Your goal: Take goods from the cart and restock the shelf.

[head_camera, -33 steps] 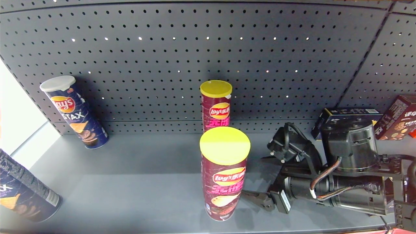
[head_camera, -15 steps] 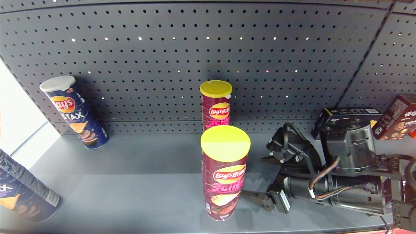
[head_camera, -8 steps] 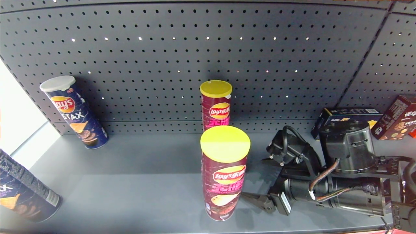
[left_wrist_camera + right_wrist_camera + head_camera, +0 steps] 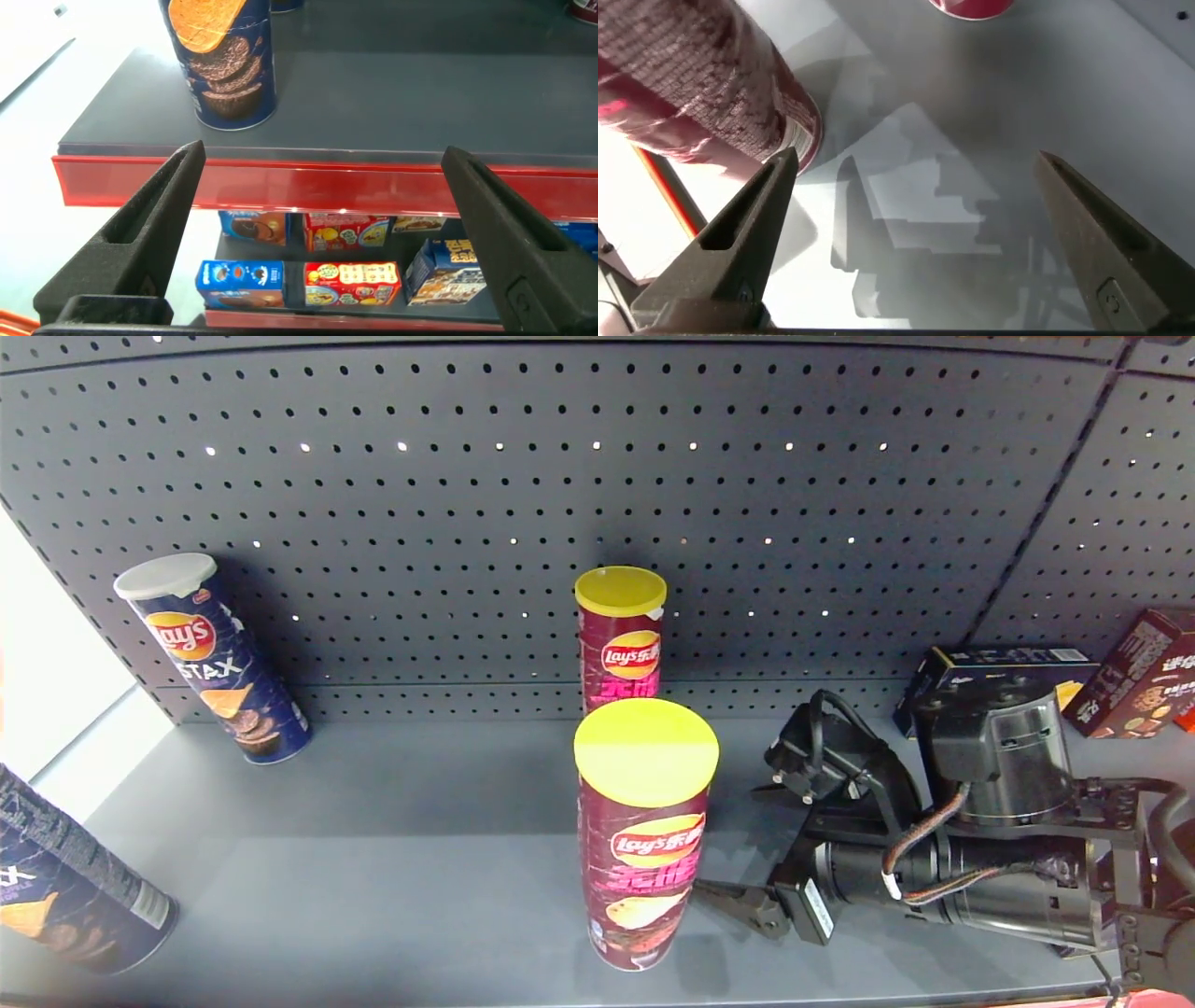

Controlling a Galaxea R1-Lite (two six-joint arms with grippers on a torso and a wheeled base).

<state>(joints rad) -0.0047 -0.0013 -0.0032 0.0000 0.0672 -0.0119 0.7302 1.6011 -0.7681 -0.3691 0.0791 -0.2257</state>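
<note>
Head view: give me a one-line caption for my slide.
Right gripper, jaws open, beside a maroon cylindrical chip can with yellow lid standing upright at the grey metal shelf front.

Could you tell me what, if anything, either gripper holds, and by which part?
Nothing: the left gripper and right gripper are both open, the right beside the front can.

Open deck left of centre; right side crowded.
Bare shelf deck (image 4: 392,840) lies between the near blue can (image 4: 65,887), the far blue can (image 4: 219,667) and the front maroon can (image 4: 644,840). The rear maroon can (image 4: 621,635) stands straight behind it, near the pegboard (image 4: 467,476). The right gripper (image 4: 728,845), jaws spread, sits just beside the front can; boxes (image 4: 999,667) behind the arm.
</note>
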